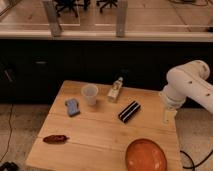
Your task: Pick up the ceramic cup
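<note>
tool [170, 116] hangs off the wooden table [100, 135] edge, can't tell how wide, reaching over might clip the cream bottle [115, 90] near the white ceramic cup [90, 94].

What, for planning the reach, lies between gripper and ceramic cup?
Camera view: a black box, between ceramic cup and gripper at the table's right edge.

The ceramic cup [90, 94] is small and whitish, narrower at the bottom. It stands upright on the table [100, 137], in its far left part. The gripper [169, 115] hangs well apart, at the right edge.
</note>
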### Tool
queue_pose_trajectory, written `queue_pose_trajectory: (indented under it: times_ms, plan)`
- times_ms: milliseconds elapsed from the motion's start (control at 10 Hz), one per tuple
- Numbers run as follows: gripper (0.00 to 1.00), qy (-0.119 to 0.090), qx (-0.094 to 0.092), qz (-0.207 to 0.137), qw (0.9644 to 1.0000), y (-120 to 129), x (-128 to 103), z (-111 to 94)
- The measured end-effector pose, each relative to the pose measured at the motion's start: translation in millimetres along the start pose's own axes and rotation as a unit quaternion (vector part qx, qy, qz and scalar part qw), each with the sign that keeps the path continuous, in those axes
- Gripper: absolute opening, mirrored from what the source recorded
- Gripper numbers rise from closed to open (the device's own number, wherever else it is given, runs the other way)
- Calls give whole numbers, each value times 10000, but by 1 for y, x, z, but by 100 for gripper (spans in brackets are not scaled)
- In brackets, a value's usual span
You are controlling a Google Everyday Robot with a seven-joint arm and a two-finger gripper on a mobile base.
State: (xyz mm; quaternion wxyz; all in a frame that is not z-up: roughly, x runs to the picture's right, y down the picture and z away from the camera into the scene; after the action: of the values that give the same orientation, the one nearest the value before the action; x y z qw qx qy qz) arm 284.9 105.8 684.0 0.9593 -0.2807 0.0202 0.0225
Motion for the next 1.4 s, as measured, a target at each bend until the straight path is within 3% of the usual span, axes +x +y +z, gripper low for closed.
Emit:
queue_pose_trajectory:
  times_ms: [1000,1100,1400]
  plan:
    - [80,49,26,-59,10000,-2,-2,-1]
    - [80,68,45,-132,9999,-5,-7,-2]
    - [80,184,153,-553,9982,-24,-57,-7]
